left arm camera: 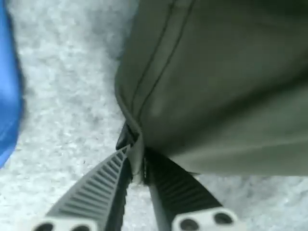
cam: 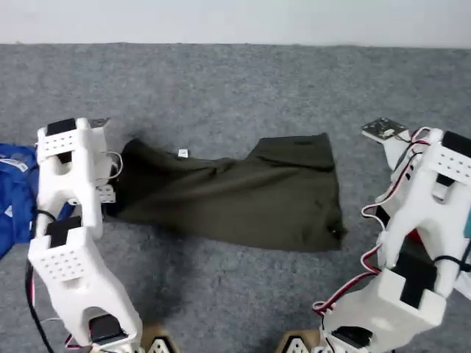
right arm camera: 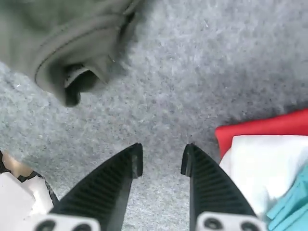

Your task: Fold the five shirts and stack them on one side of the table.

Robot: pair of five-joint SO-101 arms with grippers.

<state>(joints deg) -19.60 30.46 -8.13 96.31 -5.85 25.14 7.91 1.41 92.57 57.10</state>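
Note:
A dark olive shirt [cam: 235, 195] lies partly folded across the middle of the grey felt table. My left gripper [left arm camera: 136, 166] is shut on the olive shirt's [left arm camera: 216, 82] hemmed edge, at the shirt's left end beside the left arm [cam: 70, 191]. My right gripper [right arm camera: 161, 161] is open above bare felt, near the olive shirt's [right arm camera: 67, 53] sleeve opening at its right end. The right arm [cam: 419, 220] stands at the table's right side.
A blue shirt [cam: 15, 184] lies at the left table edge, also seen as blue cloth [left arm camera: 7, 86]. A stack of red [right arm camera: 260, 127], white [right arm camera: 260, 163] and teal [right arm camera: 293, 207] cloth sits by the right arm. Bare felt stretches behind and in front of the olive shirt.

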